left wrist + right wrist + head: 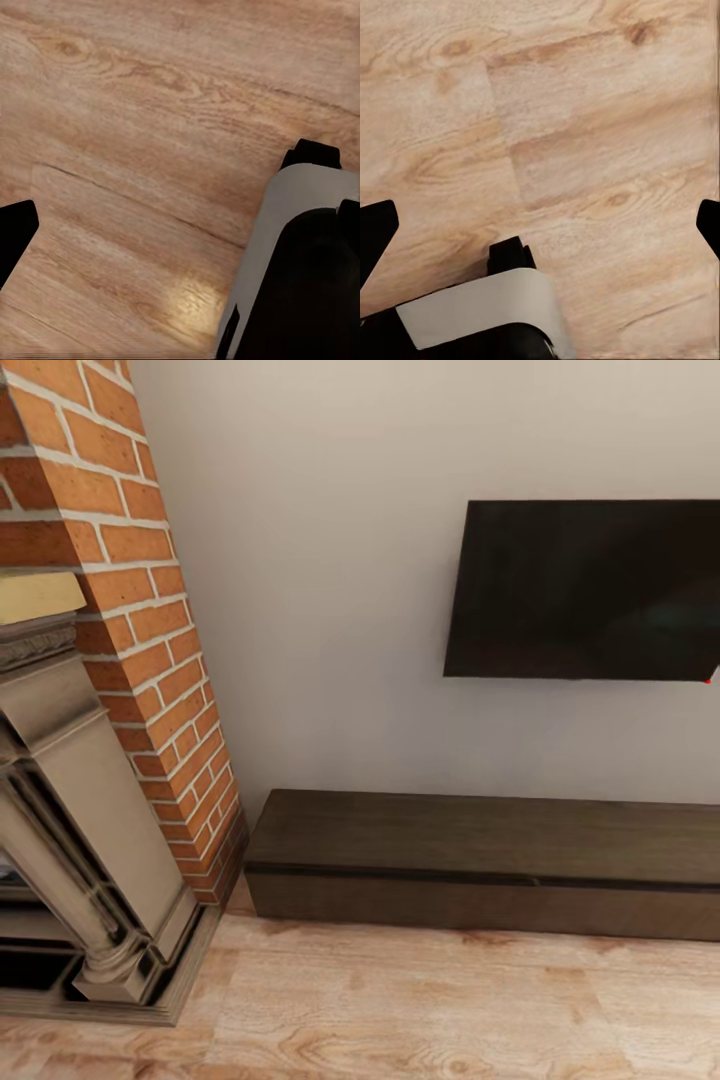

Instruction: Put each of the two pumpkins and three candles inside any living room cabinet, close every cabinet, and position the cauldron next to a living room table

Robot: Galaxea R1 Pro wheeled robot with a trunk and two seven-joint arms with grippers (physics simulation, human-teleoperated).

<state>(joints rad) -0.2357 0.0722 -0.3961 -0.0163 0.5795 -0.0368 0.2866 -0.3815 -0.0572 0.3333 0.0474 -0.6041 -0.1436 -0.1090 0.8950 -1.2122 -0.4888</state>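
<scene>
Wood floor [420, 1010] lay nearest, running to the closed cabinet [480, 860] below a dark TV [590, 590], beside a brick fireplace [130, 660]. Both hands, left [187, 217] and right [540, 225], hung wide open over the floor, holding nothing.

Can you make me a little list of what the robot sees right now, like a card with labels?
place: living room, facing a wall
cabinet: long, low, dark brown, against the wall, closed
screen: dark, hung on the wall above the cabinet
fireplace: at the left, with a red brick chimney
floor: light wood planks
left tool: open, holding nothing, over the floor
right tool: open, holding nothing, over the floor
</scene>
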